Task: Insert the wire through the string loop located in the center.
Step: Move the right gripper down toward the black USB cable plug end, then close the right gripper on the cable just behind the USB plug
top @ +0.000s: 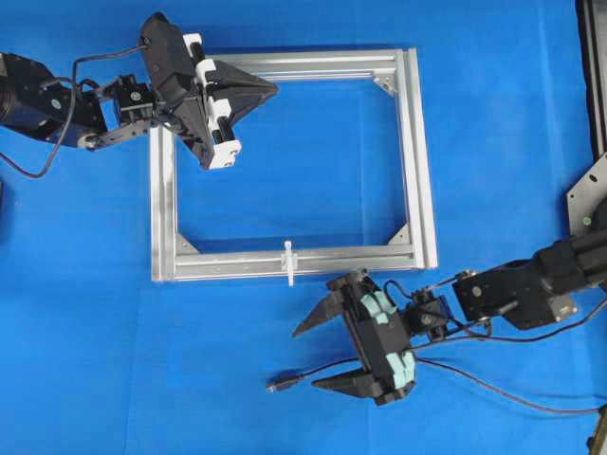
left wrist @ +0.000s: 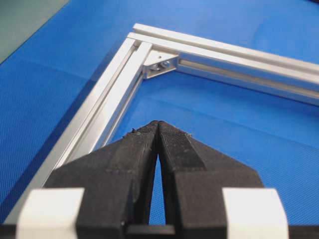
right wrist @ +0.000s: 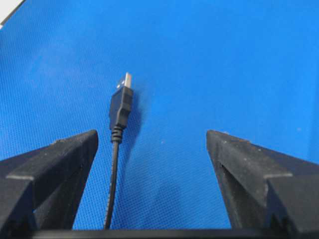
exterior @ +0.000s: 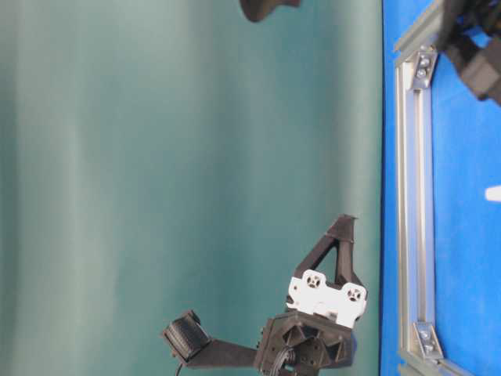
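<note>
Blue cloth-covered counter (top: 493,142), teal backdrop behind it in the table-level view. Lying flat near the middle: a rectangular aluminium frame (top: 415,161), its near bar carrying the string loop (top: 289,263), a tiny white tie standing at that bar's midpoint, presumably fixed there so the opening faces across the bar and can take a plug pushed through from the near side.

Just near of the frame, slightly right of the loop: the right claw (top: 308,355), jaws spread wide, nothing between the pads yet. Straddling the wire (top: 327,368) rather than gripping it; in the right wrist view the thin black cable (right wrist: 113,169) runs up between the two fingers, closer to the left finger, ending in a dark USB-style plug (right wrist: 121,102) with a metal tip, flat on the cloth. In the overhead view the plug end points left, near of the frame and apart from the loop. Positioned, by the look of it, to close a little behind the plug, leaving a short stiff end free for threading.

At the frame's far left corner: the left claw (top: 270,90), pinched shut on nothing, hovering over the far bar, clear of the loop. Probably parked there, or ready to steady the frame.

Pickup not yet made; threading still ahead.
</note>
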